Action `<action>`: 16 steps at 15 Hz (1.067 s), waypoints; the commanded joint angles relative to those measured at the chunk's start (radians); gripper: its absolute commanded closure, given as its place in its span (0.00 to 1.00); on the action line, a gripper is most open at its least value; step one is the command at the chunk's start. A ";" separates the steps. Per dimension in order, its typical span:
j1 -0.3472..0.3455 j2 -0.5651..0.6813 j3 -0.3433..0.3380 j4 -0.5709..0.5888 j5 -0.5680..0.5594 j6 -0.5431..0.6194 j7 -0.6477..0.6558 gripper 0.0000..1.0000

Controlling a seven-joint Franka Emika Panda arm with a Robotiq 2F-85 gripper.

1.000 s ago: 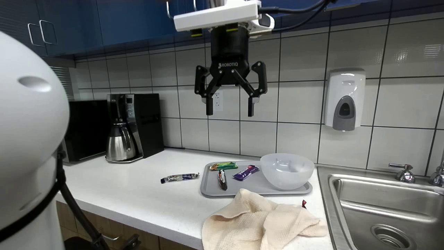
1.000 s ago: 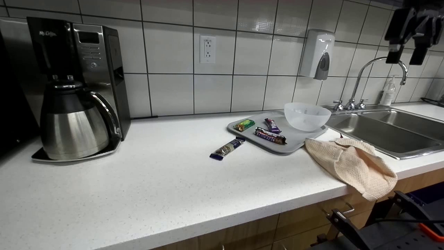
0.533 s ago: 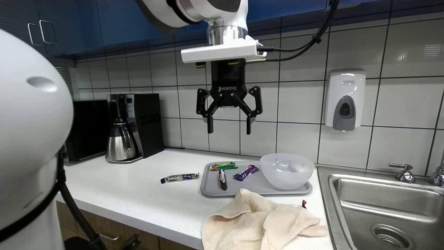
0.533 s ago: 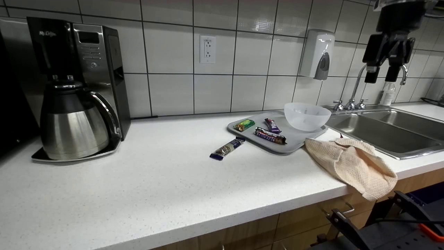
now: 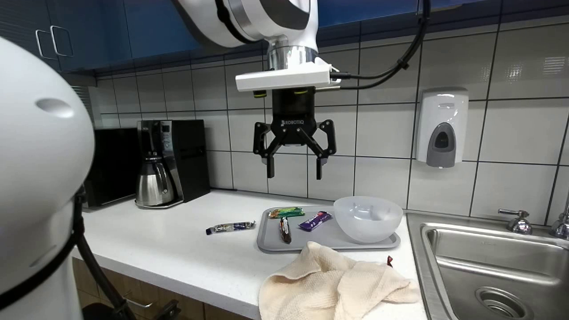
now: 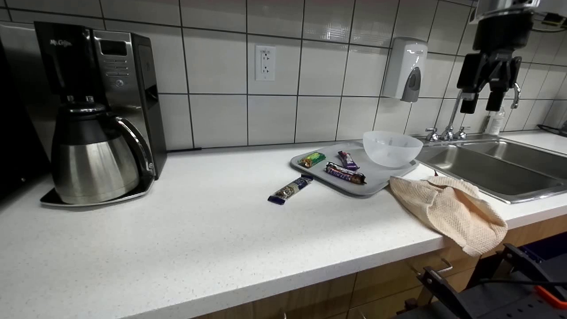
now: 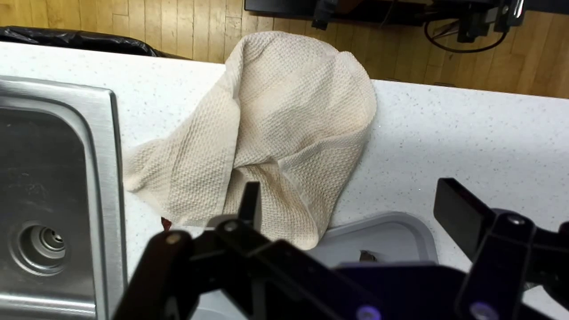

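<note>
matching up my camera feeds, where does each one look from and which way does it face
An exterior view: sits before the counter, facing the wall; the white arm and open gripper show.
An exterior view: nearer the coffee maker, facing the wall and sink; gripper top right.
Wrist view: above, looking down at the towel; fingers show.
Both exterior views share the tray and bowl.

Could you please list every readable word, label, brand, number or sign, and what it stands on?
"ROBOTIQ": on the hand.
"Mr. Coffee": on the coffee maker.
"SNICKERS", blurred but likely: on the dark bar.
Unreadably small or blurred: green wrapper, purple wrapper, blue-ended wrapper, soap dispenser, coffee maker's buttons.
</note>
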 commanded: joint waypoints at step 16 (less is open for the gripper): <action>0.038 0.272 0.021 0.064 0.062 0.189 -0.121 0.00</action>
